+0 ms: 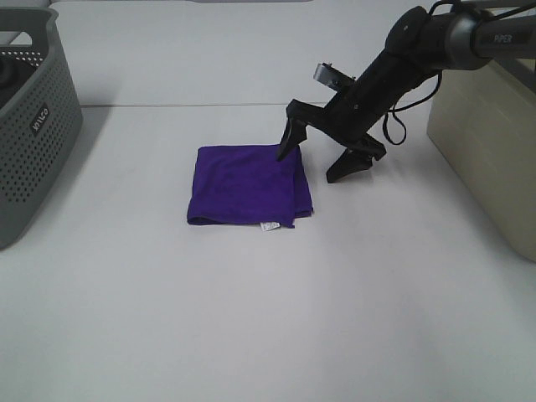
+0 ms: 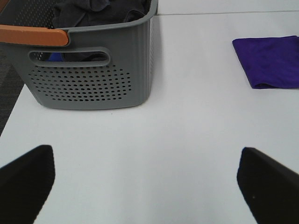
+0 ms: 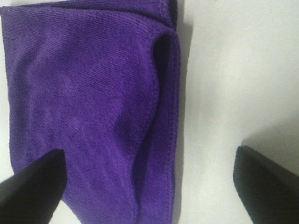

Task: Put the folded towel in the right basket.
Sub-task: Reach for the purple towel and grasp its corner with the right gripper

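Spread right claw (image 1: 307,167) astride towel (image 1: 243,184), basket (image 1: 490,159) beside

right arm (image 1: 402,59) — matte black | grey link (image 1: 469,35) marked PIPER | cable (image 1: 395,132) black | right end effector (image 1: 310,165) — black, tapered

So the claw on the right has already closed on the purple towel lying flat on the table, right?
Not closed: the right gripper is open, one finger over the purple towel, the other over bare table, as the right wrist view shows. The towel does lie flat.
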`<state>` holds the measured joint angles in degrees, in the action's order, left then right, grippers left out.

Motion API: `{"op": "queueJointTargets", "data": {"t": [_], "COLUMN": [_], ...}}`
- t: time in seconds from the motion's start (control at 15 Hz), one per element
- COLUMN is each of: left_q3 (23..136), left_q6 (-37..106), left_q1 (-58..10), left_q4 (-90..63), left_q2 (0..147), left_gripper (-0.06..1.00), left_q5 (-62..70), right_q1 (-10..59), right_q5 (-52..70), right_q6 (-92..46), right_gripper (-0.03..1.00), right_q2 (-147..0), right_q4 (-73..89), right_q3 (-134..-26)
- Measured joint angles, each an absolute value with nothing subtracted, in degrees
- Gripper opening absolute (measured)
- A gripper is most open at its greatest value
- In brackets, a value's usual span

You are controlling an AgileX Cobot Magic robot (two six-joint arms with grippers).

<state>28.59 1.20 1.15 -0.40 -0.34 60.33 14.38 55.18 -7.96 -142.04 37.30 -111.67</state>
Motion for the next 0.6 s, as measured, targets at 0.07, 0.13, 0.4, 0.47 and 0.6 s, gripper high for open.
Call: {"op": "queueJointTargets", "data": {"t": [0.07,0.13,0.4,0.47,0.6], "left_q3": [28.59,28.59,28.59,28.59,28.59], "left_q6": [1.20,1.20,1.20,1.20,1.20], "left_q1": [1.15,1.15,1.15,1.15,1.15], "left_q4": [-0.40,-0.40,0.00,0.00,0.00], "left_q2": [-0.34,-0.34,-0.34,-0.34,-0.34], "left_gripper": [0.99,0.99,0.99,0.99,0.99], "left_q5": [60.33,60.33,60.33,60.33,60.33], "right_q1": [14.78,15.13,22.80,24.64,27.90], "right_q5": [55.12,54.72,47.27,45.26,42.28], "right_q6": [-7.85,-7.85,-7.85,-7.85,-7.85], "right_gripper": [0.93,0.93,0.74,0.58,0.19], "right_q2": [-142.61,-142.78,-145.30,-145.65,-146.62], "right_q4": [37.93,38.33,40.45,40.45,40.45], "right_q3": [-111.96,-112.07,-112.82,-112.82,-113.04]}}
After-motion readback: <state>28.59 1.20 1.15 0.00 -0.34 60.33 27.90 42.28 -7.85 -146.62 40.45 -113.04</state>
